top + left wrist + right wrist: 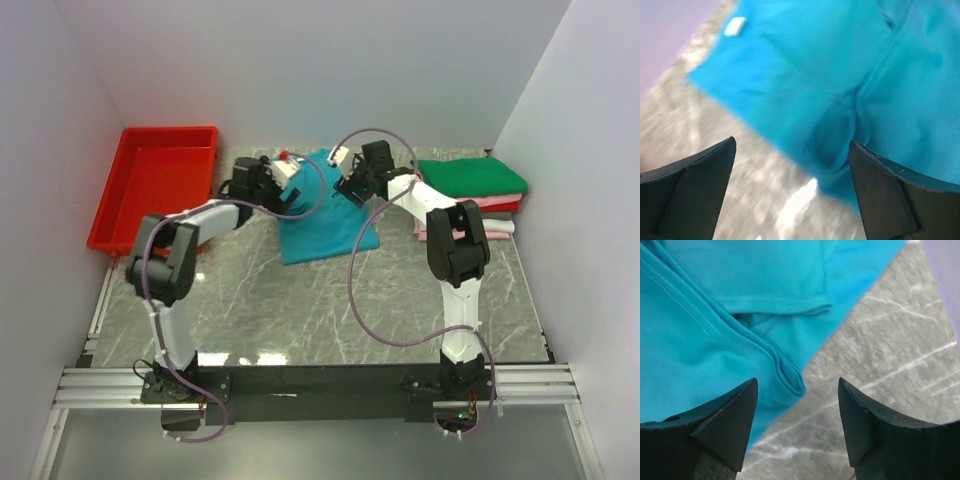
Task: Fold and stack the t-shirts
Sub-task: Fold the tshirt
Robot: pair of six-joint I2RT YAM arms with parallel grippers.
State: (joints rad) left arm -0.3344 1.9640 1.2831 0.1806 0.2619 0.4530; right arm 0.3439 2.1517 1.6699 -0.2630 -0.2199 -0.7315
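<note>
A teal t-shirt (322, 222) lies partly folded on the marble table at the back centre. My left gripper (291, 190) hovers open over its left edge; the left wrist view shows the teal cloth (840, 75) with its white neck label (735, 26) between and beyond the empty open jaws. My right gripper (346, 188) hovers open over the shirt's right edge; the right wrist view shows a folded hem corner (790, 377) between the open jaws, not gripped. A stack of folded shirts, green (470, 177) on top with pink and red below, sits at the back right.
A red plastic tray (155, 185) stands at the back left, against the left wall. White walls enclose the back and both sides. Light purple cables loop from both arms over the marble table (300, 310).
</note>
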